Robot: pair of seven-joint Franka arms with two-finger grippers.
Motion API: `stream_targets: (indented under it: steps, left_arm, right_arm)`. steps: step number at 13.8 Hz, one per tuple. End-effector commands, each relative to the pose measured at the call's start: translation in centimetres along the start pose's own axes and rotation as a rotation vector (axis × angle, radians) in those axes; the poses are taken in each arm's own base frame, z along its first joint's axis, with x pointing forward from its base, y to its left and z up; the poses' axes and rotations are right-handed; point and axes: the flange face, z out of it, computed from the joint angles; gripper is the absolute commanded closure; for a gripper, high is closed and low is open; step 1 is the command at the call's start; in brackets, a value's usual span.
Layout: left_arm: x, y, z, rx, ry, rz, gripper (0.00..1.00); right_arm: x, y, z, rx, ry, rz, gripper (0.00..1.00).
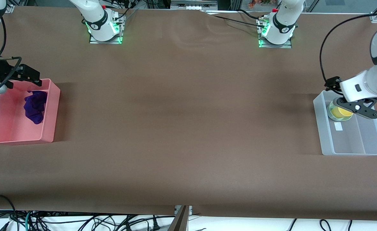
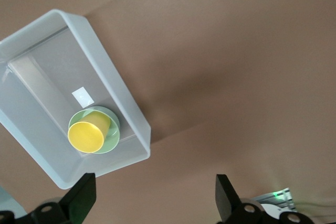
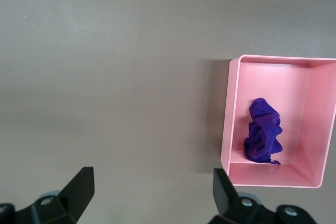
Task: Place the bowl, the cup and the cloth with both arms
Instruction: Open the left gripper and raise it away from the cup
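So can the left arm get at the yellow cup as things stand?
Probably yes: the left gripper hangs over the small yellow plastic cup, jaws open, with the cup upright in the mint-green bowl, uncovered.

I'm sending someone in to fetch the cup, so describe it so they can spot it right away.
Go to the left arm's end of the table, where a clear plastic bin sits. In the bin's part farthest from the front camera, below the left gripper, is a pale green bowl. The cup stands in that bowl: small, plain yellow, no handle.
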Motion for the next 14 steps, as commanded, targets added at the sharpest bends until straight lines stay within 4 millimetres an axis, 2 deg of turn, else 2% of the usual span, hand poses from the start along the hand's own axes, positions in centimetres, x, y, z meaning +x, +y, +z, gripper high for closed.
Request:
stream_targets:
  steps: [1, 3, 4, 5, 9, 11, 14]
  left_arm:
    - [0.5, 3.0, -2.3, -0.021, 0.0, -0.063, 0.0]
    - [0.9, 5.2, -3.4, -0.014, 0.017, -0.08, 0.0]
    - [0.6, 5.8, -4.5, -0.009, 0.047, -0.083, 0.0]
    - [0.7, 6.3, -4.6, -0.039, 0.053, -0.081, 0.0]
    - [-0.2, 6.3, -4.9, -0.066, 0.059, -0.138, 0.0]
    - [-0.7, 4.7, -4.6, -0.116, 0.072, -0.19, 0.0]
    - [-1.1, 4.0, -4.3, -0.095, 0.141, -0.239, 0.0]
  right_arm:
    - [0.3, -0.1, -0.6, -0.001, 0.004, 0.003, 0.0]
    - [0.2, 0.1, -0.6, -0.001, 0.004, 0.004, 0.0]
    - [0.2, 0.1, -0.6, -0.001, 0.004, 0.004, 0.0]
    - [0.2, 0.1, -0.6, -0.001, 0.004, 0.004, 0.0]
    - [0.2, 0.4, -0.6, -0.001, 0.004, 0.009, 0.0]
    - [0.2, 0.4, -0.6, 0.001, 0.004, 0.01, 0.0]
    - [0.2, 0.5, -0.6, 0.002, 0.004, 0.012, 0.0]
